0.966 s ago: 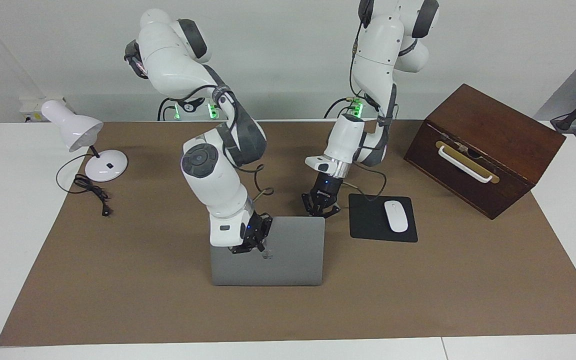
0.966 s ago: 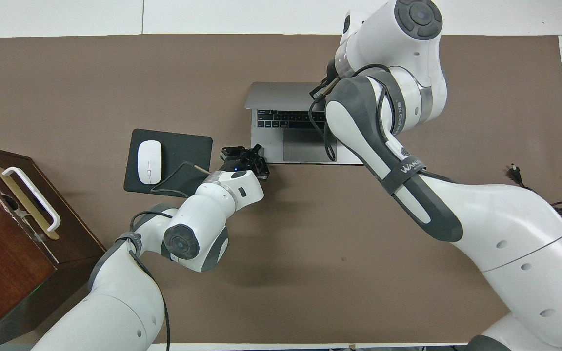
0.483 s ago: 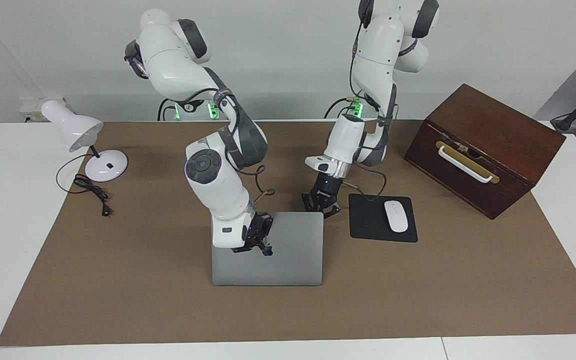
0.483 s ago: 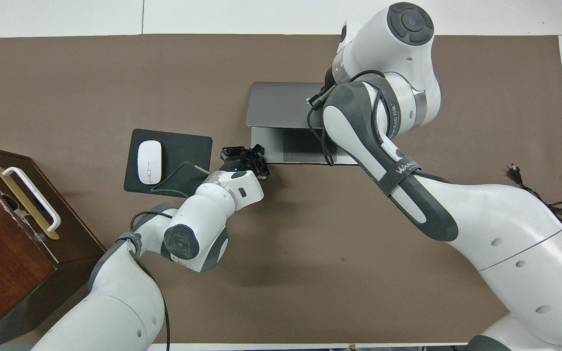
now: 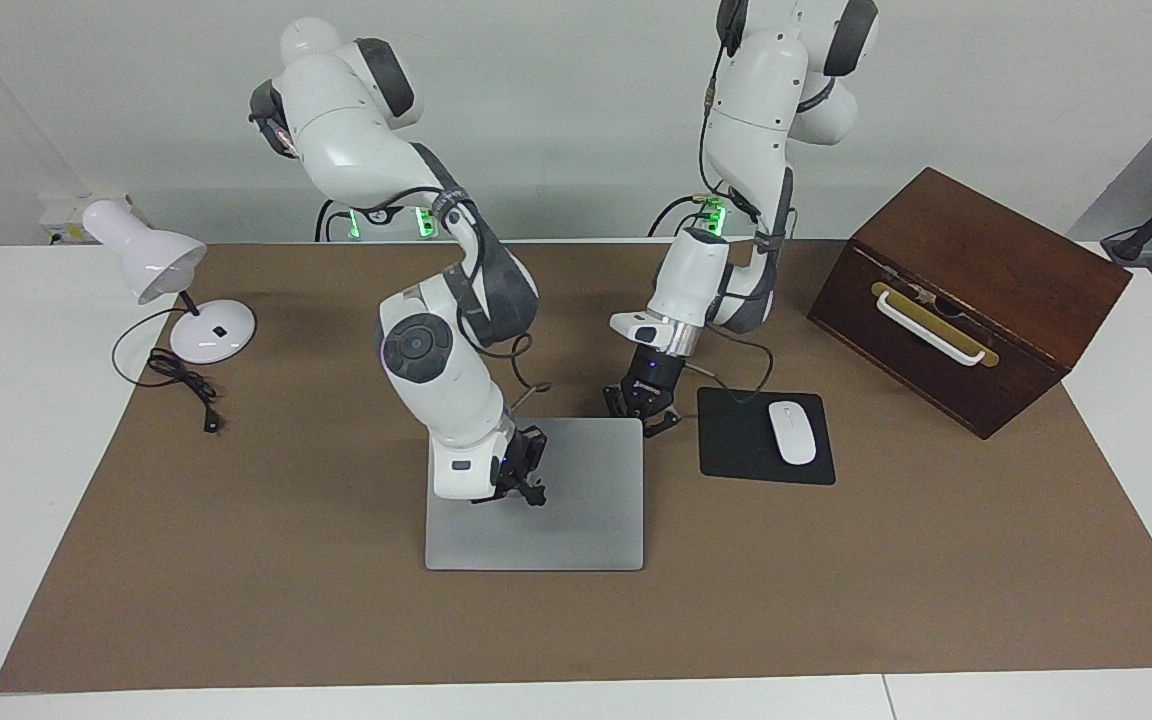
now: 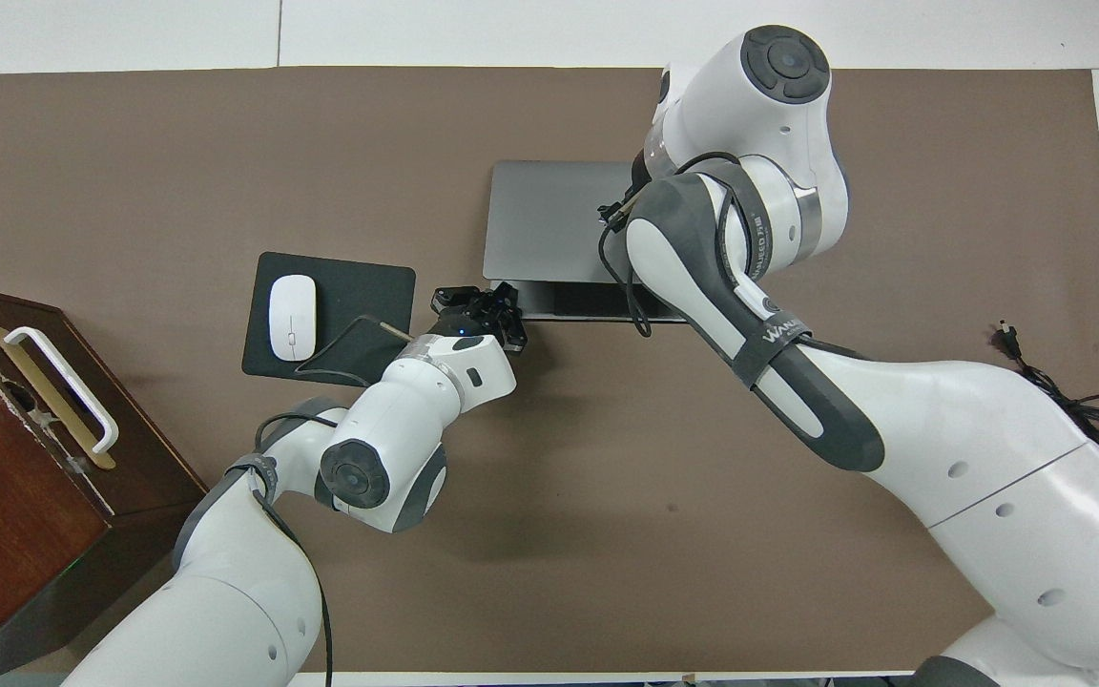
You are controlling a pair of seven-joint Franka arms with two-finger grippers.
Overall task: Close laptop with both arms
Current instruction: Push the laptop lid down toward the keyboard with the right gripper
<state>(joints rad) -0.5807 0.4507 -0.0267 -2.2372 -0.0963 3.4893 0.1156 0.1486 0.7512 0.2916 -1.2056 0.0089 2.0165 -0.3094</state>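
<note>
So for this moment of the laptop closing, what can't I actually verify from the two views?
- Whether the thin silver-grey laptop is fully shut: in the overhead view a strip of its base shows, and the white right arm covers part of it.
- The right hand: hidden under its own arm in the overhead view; contact with the lid is unclear in the facing view.
- The left hand: whether it touches the laptop's corner.

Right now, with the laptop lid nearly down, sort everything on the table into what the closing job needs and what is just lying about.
Needed for the job:
laptop, lid almost flat
right gripper, on the lid
left gripper, at the laptop's corner nearest the mouse pad

Just lying about:
mouse pad
mouse, on the pad
desk lamp
wooden box
</note>
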